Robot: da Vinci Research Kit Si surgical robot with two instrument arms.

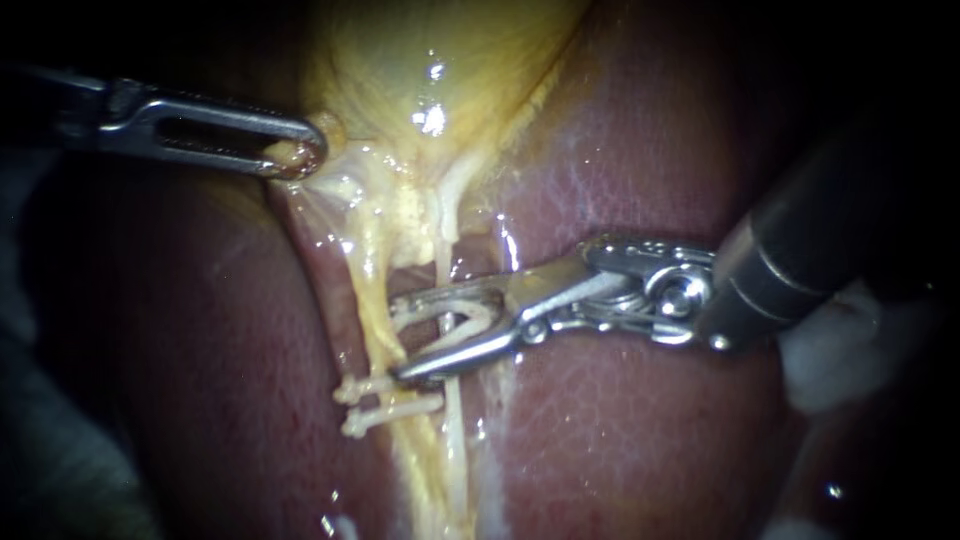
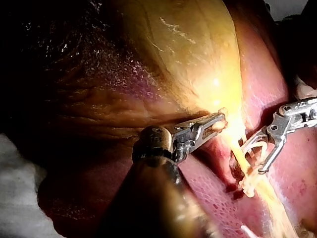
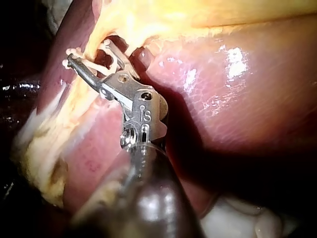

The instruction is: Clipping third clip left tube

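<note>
My right instrument comes in from the right with a white clip seated between its spread jaws. The jaws lie across the thin pale right tube, and their tips reach the yellowish left tube. Just below the lower jaw, two white clips sit on the left tube. My left instrument holds a fold at the neck of the yellow gallbladder, jaws shut on it. The left wrist view shows the same grip, and the right wrist view shows the clip-bearing jaws.
Dark red liver lies on both sides of the tubes. White gauze sits under the right instrument's shaft at the right edge.
</note>
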